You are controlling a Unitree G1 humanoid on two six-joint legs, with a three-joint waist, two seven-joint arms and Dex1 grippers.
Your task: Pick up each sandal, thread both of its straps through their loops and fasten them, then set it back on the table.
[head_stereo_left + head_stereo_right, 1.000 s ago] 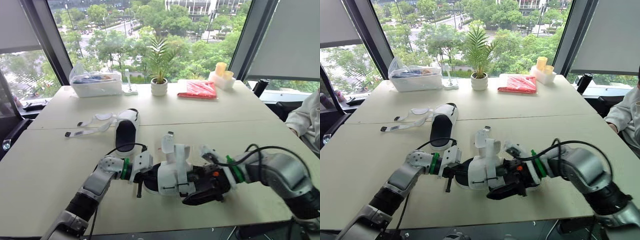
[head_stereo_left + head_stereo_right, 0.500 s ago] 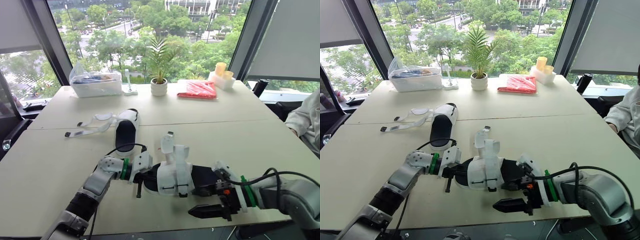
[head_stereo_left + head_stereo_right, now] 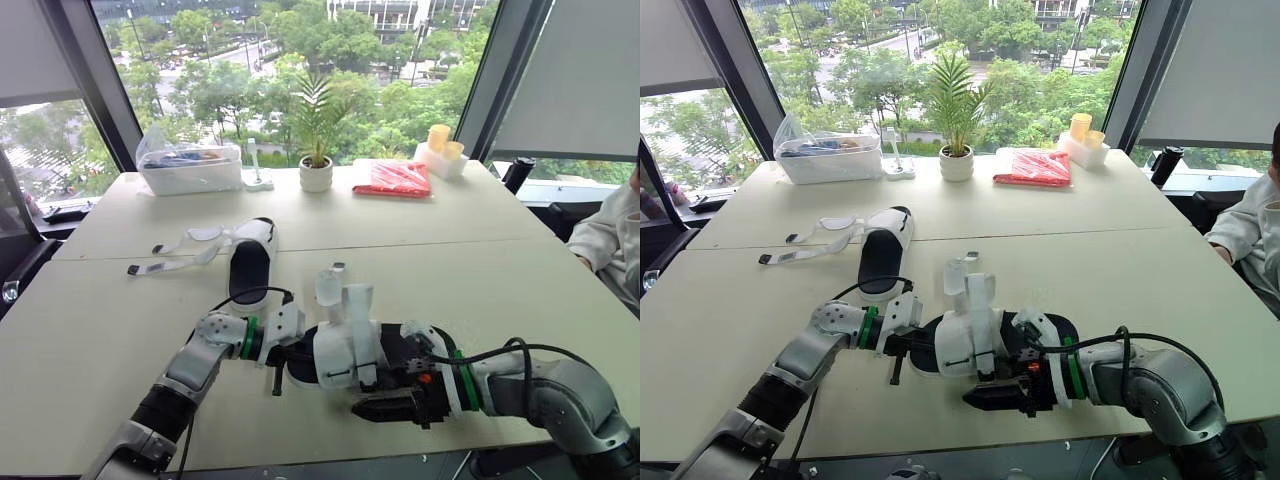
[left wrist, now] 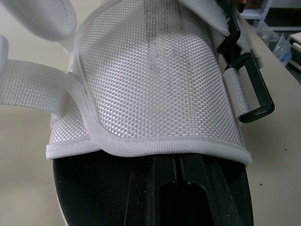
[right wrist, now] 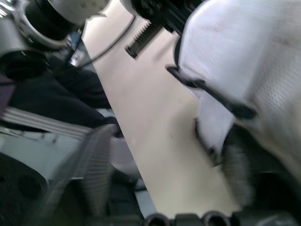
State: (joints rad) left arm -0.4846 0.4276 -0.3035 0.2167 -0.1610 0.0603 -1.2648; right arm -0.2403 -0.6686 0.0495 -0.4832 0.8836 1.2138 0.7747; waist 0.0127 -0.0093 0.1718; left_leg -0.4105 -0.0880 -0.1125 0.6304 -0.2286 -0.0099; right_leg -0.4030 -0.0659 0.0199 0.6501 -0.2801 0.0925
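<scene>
1. Right in front of the robot, the near sandal (image 3: 340, 352) lies on the table (image 3: 100, 320), and its white straps (image 3: 345, 300) stand upright above the black footbed.
2. The left gripper (image 3: 283, 352) is at that sandal's left end and is shut, its fingers resting on top of the footbed. In the left wrist view a black finger (image 4: 164, 188) lies on the footbed, just under the white mesh flap (image 4: 155, 84).
3. A black loop (image 4: 251, 92) hangs off the edge of that flap, with nothing threaded through it.
4. The right gripper (image 3: 372, 408) sits low over the table, just beside the near edge of the sandal and pointing toward the robot's left. Its fingers (image 5: 94, 174) are spread, with bare tabletop between them.
5. The far sandal (image 3: 250, 262) rests flat on the table, well apart from both grippers. Its loose straps (image 3: 175, 255) trail out to the left, unfastened.
</scene>
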